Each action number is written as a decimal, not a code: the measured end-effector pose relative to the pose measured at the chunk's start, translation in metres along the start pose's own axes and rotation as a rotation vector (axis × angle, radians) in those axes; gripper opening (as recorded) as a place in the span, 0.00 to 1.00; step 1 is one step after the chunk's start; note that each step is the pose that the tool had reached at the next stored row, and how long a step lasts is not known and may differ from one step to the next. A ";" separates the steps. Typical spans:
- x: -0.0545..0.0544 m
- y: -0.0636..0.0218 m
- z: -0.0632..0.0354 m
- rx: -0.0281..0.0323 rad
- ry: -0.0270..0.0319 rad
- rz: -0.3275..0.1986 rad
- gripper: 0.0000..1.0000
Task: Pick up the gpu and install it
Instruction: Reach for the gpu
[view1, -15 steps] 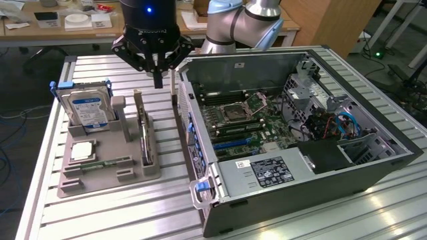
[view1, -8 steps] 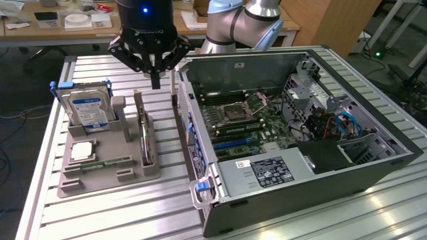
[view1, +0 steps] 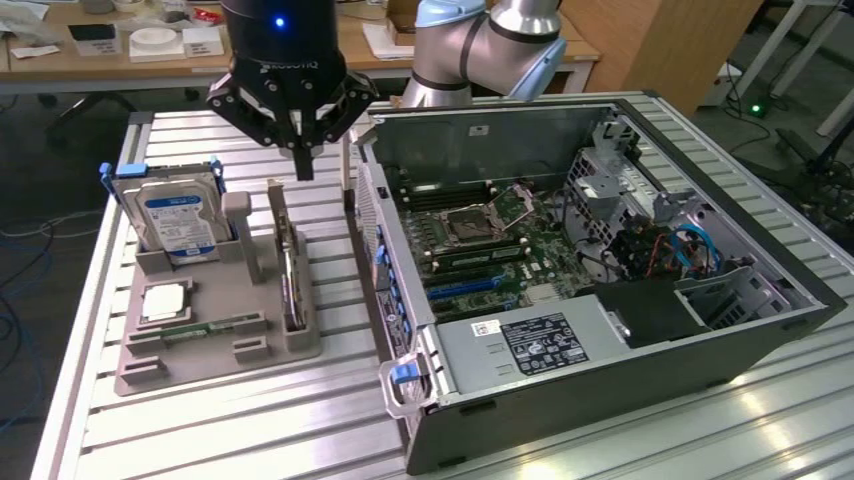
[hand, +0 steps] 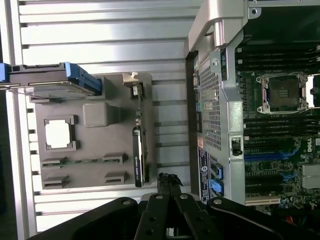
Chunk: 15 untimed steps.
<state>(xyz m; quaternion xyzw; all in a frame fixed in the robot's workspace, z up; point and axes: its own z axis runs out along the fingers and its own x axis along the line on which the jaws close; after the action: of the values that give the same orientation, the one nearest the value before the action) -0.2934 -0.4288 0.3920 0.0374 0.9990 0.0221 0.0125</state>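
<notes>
The hand (view1: 304, 168) hangs in the air over the tabletop (view1: 240, 430), its dark fingers pressed together into one point and pinching nothing. In the exterior view it hangs above the far end of the grey holder (view1: 247, 290), over the strip between holder and case (view1: 601, 395).

The gpu (view1: 287, 270) stands on its long edge in a slot along the side of the holder nearest the case. It lies below the hand and well apart from it, with nothing touching it. In the wrist view the gpu (hand: 139, 150) runs as a thin dark strip along the holder (hand: 100, 114), its silvery bracket at the end towards the hard drive (hand: 50, 80). The closed tips of the hand (hand: 169, 181) show near the card's other end, on its case side, with bare tabletop (hand: 100, 30) between them.

Also in the holder are the hard drive (view1: 180, 220), upright at the far end, a square chip (view1: 163, 300) lying flat, and a memory stick (view1: 214, 327) in a low slot. The case (hand: 220, 30) lies open on its side to the exterior view's right, its motherboard (view1: 481, 250) facing up.
</notes>
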 end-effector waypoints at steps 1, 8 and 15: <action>0.001 -0.0003 0.0000 0.0000 0.0000 0.000 0.10; 0.006 -0.0027 -0.0002 0.0000 0.0001 0.000 0.10; 0.011 -0.0048 -0.0004 0.0000 0.0000 0.000 0.10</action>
<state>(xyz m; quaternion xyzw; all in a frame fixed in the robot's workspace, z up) -0.3051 -0.4327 0.3919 0.0374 0.9990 0.0221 0.0125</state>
